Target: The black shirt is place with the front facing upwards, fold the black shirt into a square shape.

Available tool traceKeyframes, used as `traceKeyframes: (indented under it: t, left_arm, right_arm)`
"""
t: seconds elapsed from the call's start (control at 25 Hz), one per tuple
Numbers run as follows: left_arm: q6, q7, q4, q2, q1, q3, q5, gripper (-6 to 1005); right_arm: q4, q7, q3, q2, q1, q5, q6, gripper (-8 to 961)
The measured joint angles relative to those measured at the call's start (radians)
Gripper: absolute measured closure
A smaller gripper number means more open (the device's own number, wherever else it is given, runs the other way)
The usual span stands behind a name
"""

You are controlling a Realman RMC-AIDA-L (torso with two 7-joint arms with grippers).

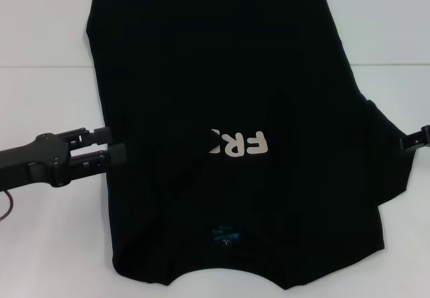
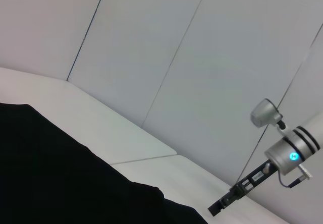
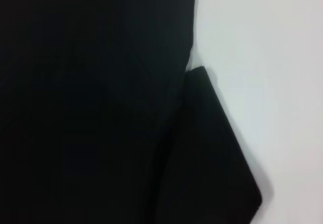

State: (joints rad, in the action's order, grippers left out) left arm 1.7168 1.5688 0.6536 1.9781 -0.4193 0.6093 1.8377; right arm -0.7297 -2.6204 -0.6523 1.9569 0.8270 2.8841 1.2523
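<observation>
The black shirt (image 1: 242, 96) is lying spread on the white table (image 1: 40, 103), occupying most of the middle of the head view, with its neck opening toward the robot and its hem toward the far side. Its left side is lying folded in over the chest, the folded flap covering part of the cream lettering (image 1: 238, 143), of which only "FR" and a sliver of a further letter are showing, upside down from this vantage. A small blue neck label (image 1: 224, 234) is showing just inside the curved collar at the near edge. On the robot's right, the sleeve is lying spread outward toward the table edge; the right wrist view is showing this sleeve (image 3: 212, 158) as a squared black flap lying flat beside the body of the shirt. The cloth is plain, matte and only faintly creased. The left gripper (image 1: 113, 147) is reaching in from the left at the shirt's folded edge, its two fingers (image 1: 94, 135) standing apart with nothing visible between them. The right gripper (image 1: 411, 140) is sitting at the right border of the view, just beside the sleeve; whether its fingers are parted or closed cannot be told.
</observation>
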Motion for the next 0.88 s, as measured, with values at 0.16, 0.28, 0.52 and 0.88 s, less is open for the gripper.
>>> traceKeyframes:
  t: [0.16, 0.28, 0.52, 0.88]
  left_arm:
    - [0.01, -0.001, 0.0, -0.001, 0.0, 0.005, 0.015, 282]
    - [0.018, -0.005, 0.001, -0.001, 0.0, 0.005, 0.046, 283]
    - [0.039, -0.069, 0.001, 0.005, 0.001, 0.008, 0.131, 283]
    - [0.019, -0.102, 0.001, 0.008, 0.003, 0.001, 0.171, 282]
  right_arm:
    - [0.054, 0.0, 0.0, -0.001, 0.017, 0.001, -0.051, 42]
    - [0.091, -0.001, -0.003, -0.001, 0.029, 0.002, -0.081, 42]
    - [0.121, -0.001, -0.006, 0.003, 0.039, 0.006, -0.117, 41]
    - [0.136, -0.003, -0.006, 0.006, 0.041, 0.007, -0.124, 42]
